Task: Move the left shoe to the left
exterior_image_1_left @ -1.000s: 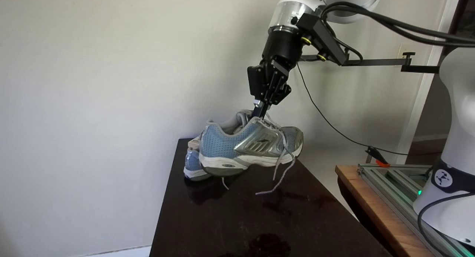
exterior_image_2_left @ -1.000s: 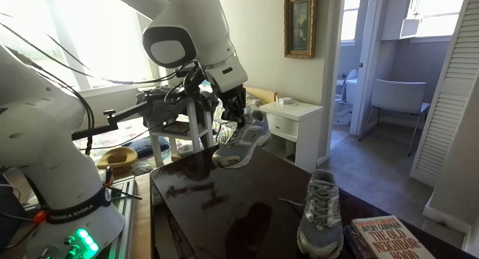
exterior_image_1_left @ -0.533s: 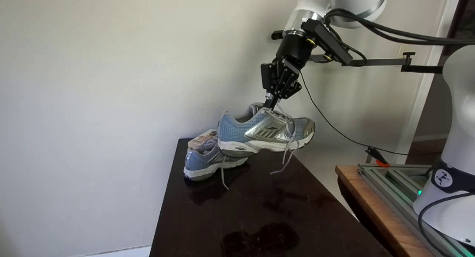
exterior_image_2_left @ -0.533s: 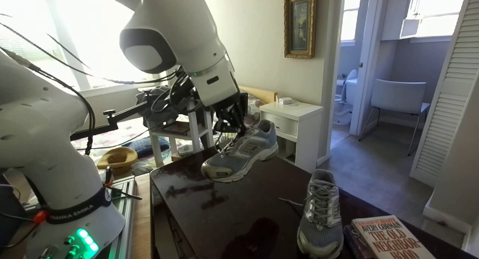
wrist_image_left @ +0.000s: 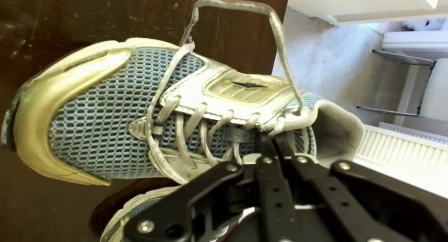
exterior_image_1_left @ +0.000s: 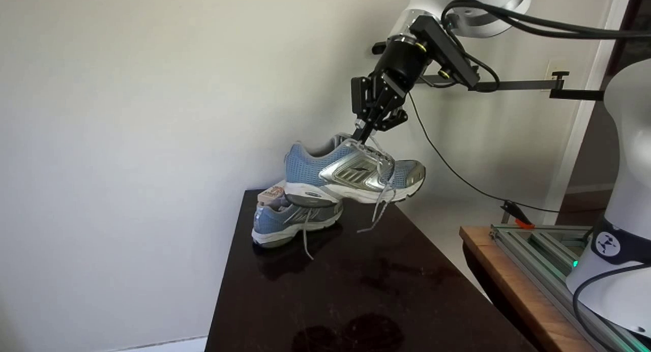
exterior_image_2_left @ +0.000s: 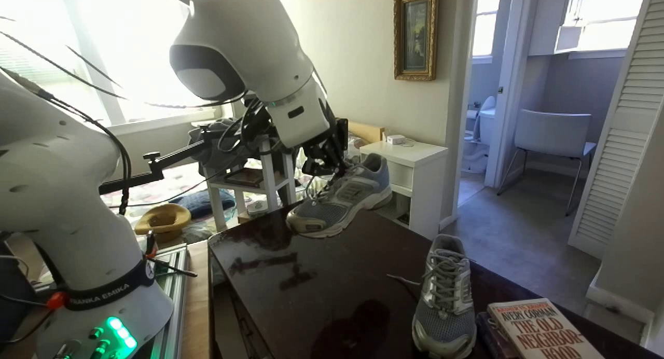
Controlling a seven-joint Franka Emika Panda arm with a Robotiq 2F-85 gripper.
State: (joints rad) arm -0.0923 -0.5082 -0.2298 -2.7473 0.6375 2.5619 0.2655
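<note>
The left shoe (exterior_image_1_left: 351,176), a grey-blue mesh sneaker with silver overlays and white laces, hangs in the air above the dark table; it also shows in an exterior view (exterior_image_2_left: 355,195) and the wrist view (wrist_image_left: 112,112). My gripper (exterior_image_1_left: 361,137) is shut on its lace and tongue area near the ankle opening, as the wrist view shows (wrist_image_left: 274,139); the pinched part is mostly hidden by the fingers. Loose laces dangle. The twin sneaker (exterior_image_2_left: 447,297) stands on the table, apart from the held shoe; the held shoe partly covers it in an exterior view (exterior_image_1_left: 279,224).
The dark glossy table (exterior_image_2_left: 290,302) has edges close to the held shoe. A paperback (exterior_image_2_left: 542,328) lies on a dark book (exterior_image_2_left: 493,335) beside the twin sneaker. A white nightstand (exterior_image_2_left: 407,154) stands beyond the table. A wall (exterior_image_1_left: 152,138) runs behind it.
My gripper has lifted the left shoe higher over the last second, with a short swing toward the robot base and partly back. More of the twin sneaker shows. The twin and books have not moved.
</note>
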